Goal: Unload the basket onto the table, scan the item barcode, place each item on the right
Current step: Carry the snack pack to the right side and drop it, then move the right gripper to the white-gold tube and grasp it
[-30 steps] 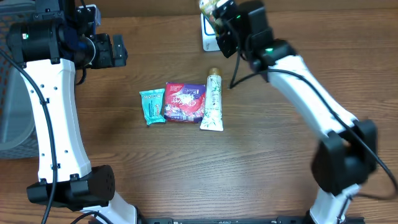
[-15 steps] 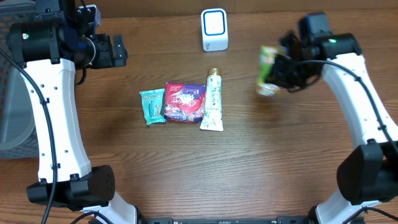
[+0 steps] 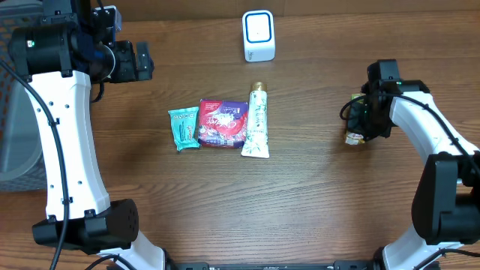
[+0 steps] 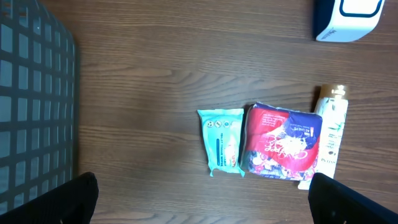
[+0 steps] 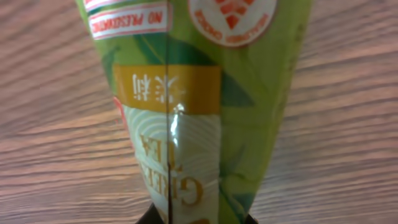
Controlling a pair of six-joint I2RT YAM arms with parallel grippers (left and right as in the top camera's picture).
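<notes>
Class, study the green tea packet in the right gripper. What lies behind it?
Only wooden table shows on either side of the green tea packet held by the right gripper. The strip directly behind the packet is covered and cannot be checked.

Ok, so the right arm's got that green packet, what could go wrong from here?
1. The right gripper pinches the green packet by its middle only, so the soft wrapper could slip or swing.
2. The packet sits far from the scanner, over the right side of the table, and no barcode shows on the face in the wrist view, so a scan may miss.
</notes>
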